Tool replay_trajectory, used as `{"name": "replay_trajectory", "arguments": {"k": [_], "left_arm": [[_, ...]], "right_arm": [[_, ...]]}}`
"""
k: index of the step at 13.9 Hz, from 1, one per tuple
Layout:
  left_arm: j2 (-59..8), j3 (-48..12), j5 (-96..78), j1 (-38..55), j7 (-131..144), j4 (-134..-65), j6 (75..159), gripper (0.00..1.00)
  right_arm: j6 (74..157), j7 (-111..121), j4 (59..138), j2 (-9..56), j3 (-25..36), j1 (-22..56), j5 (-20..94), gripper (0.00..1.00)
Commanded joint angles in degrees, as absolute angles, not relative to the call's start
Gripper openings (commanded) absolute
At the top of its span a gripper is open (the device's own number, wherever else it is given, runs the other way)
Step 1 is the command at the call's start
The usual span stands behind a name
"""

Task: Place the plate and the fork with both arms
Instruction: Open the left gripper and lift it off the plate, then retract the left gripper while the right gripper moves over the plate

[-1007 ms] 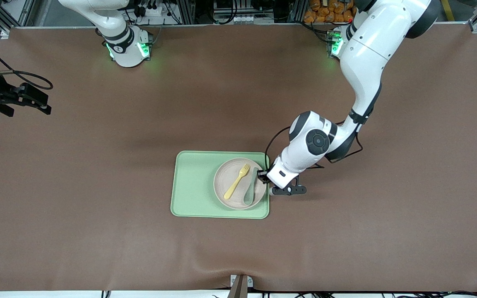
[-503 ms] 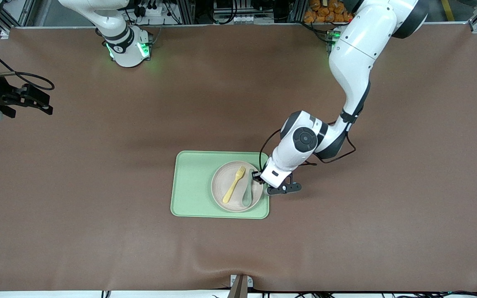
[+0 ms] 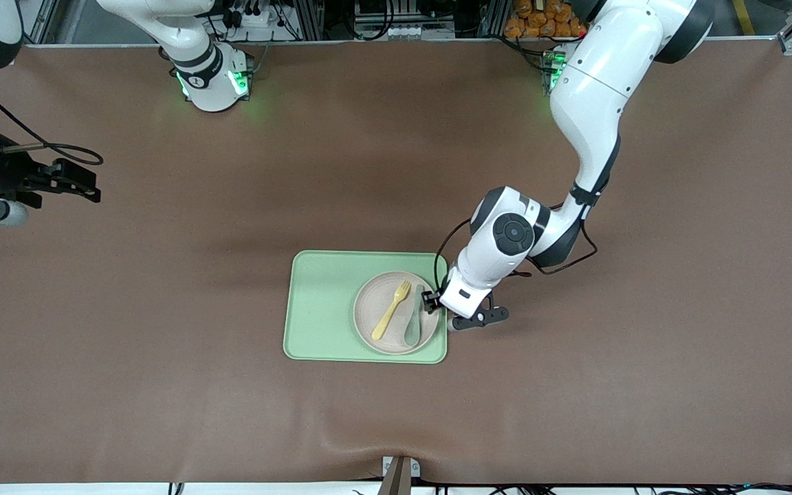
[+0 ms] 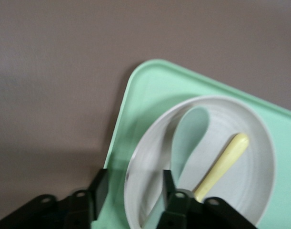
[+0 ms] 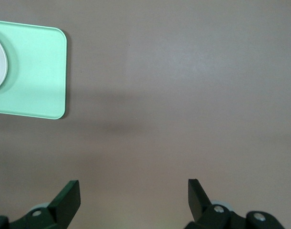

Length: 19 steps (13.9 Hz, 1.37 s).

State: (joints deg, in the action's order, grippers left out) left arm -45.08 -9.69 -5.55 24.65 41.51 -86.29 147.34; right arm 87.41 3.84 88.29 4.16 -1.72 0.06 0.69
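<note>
Two utensils lie in the plate: the fork, tines pointing toward the robots' edge of the tabletop, and a grey-green spoon just beside it toward the left arm's end. The plate sits on a light-green tray in the tray's half toward the left arm's end, near the middle of the brown table and somewhat closer to the front camera's edge than to the robots' edge.

The left gripper is at the plate's rim on the side toward the left arm's end. In the left wrist view its fingers stand apart with the rim between them, one finger outside the plate over the tray and the other inside the plate by the spoon's handle; whether they press the rim cannot be told. The fork lies in the plate just past the spoon from this gripper.

The right gripper hangs over bare table near the edge at the right arm's end, well apart from the tray, its fingers spread wide with nothing between them.
</note>
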Motion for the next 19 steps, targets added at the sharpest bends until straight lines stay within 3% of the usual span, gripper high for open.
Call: {"name": "replay_trajectory", "arguments": {"k": [1, 7, 11, 19], "left_arm": [[-37.6, -7.2, -4.2, 24.4, 43.2, -86.6, 139.6, 1.0], [-21.7, -1.4, -3.0, 20.6, 42.5, -86.9, 119.2, 1.0], [-13.2, -1.7, -3.1, 12.8, 34.4, -86.7, 109.0, 1.0], [-4.0, -1.5, -3.1, -0.2, 11.5, -86.7, 96.6, 1.0]], "right_arm": [[87.1, 4.7, 87.5, 4.5, -1.6, 0.9, 1.1, 1.0], [88.7, -6.1, 82.8, 10.9, -1.8, 5.5, 5.4, 1.0], [97.7, -20.9, 81.7, 16.4, -1.9, 11.1, 7.7, 1.0], [108.4, -47.2, 71.3, 32.6, -1.8, 23.7, 7.5, 1.0]]}}
